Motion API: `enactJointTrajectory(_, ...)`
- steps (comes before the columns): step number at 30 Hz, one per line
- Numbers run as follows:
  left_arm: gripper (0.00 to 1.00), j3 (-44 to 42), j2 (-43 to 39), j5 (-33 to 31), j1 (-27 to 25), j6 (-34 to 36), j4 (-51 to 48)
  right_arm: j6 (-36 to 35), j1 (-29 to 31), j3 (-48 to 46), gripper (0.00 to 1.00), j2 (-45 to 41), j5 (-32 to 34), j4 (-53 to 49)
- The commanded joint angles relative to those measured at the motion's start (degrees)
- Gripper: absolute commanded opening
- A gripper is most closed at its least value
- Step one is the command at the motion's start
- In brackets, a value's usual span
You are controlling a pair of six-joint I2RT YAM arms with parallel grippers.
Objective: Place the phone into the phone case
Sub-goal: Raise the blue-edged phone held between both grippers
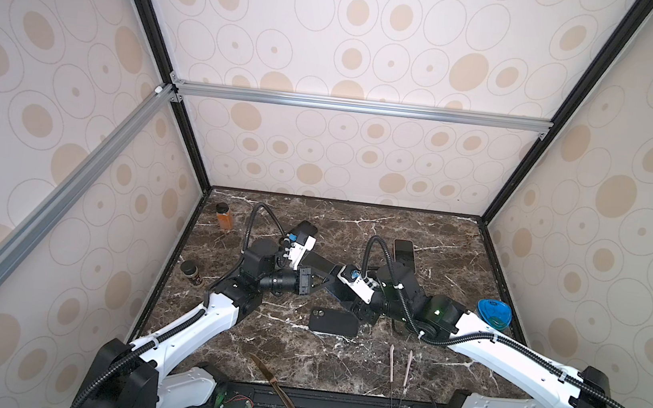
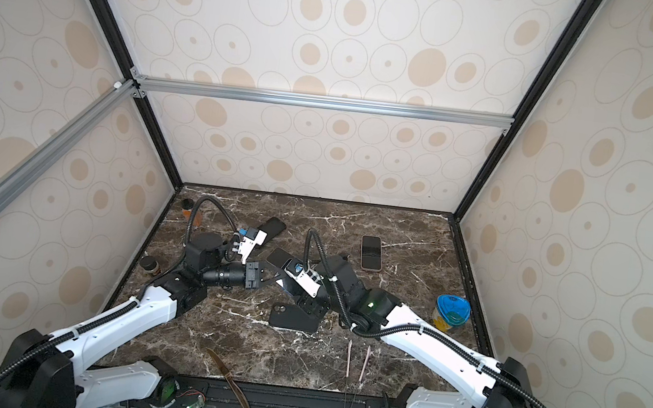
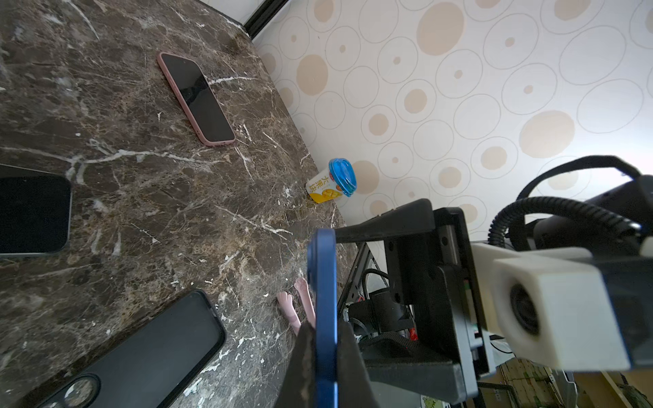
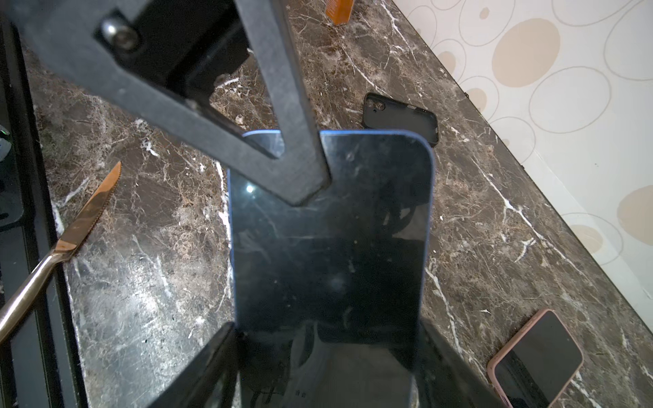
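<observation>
- Phone (image 4: pixel 332 247), blue-rimmed with a dark screen, hangs in the air over the middle of the marble surface (image 1: pixel 340 365), touching nothing but the two grippers. In a top view it (image 2: pixel 280 257) shows as a dark slab between the two wrists.
- Left gripper (image 3: pixel 325 335) is clenched on the phone across its thin side. One finger lies on the screen and the other sits behind the back, with the blue edge running up between them.
- Right gripper (image 4: pixel 327 332) grasps the same phone by its two long edges. Its fingers are spread as wide as the phone, at the end away from the left fingers.
- Black phone case (image 1: pixel 334 322) lies flat on the surface below the grippers, towards the front edge and well apart from the phone. Its camera cutout points to the left edge.
- Second black case (image 4: pixel 401 118) lies flat towards the far left corner, just beyond the left wrist.
- Pink-cased phone (image 2: pixel 371 252) rests screen up, towards the far edge and right of the middle.
- Blue-lidded cup (image 1: pixel 492 314) stands by the right edge.
- Orange bottle (image 1: pixel 225 216) stands in the far left corner, and a dark jar (image 1: pixel 191 273) stands by the left edge.
- Knife (image 1: pixel 273 383) lies across the front edge with its blade on the marble.
- Pink-tipped tweezers (image 1: pixel 400 368) also reach over the front edge, right of the knife.
</observation>
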Motion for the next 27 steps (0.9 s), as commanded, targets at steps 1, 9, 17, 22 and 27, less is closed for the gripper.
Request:
enactJointTrajectory(1, 0.0, 0.9, -0.9, 1.6, 0.3, 0.1, 5.2, 0.1, 0.3, 1.4, 0.67, -1.2, 0.6, 0.2)
enactJointTrajectory(9, 0.0, -1.0, -2.4, 0.6, 0.6, -1.1, 9.1, 0.9, 0.4, 1.1, 0.97, -2.8, 0.4, -2.7)
enactJointTrajectory(17, 0.0, -1.8, -4.9, -2.5, 1.2, 0.7, 9.7, 5.4, 0.1, 0.7, 0.99, -6.9, 0.2, -3.5)
enactJointTrajectory(22, 0.0, -4.9, -7.9, -6.4, 1.7, -0.5, 15.2, 14.2, -6.2, 1.1, 0.98, -8.9, -9.2, -3.3)
enactJointTrajectory(27, 0.0, -6.5, -9.4, -8.9, 2.0, -2.5, 21.1, 23.6, -15.1, -1.5, 0.9, -12.5, -22.8, 3.0)
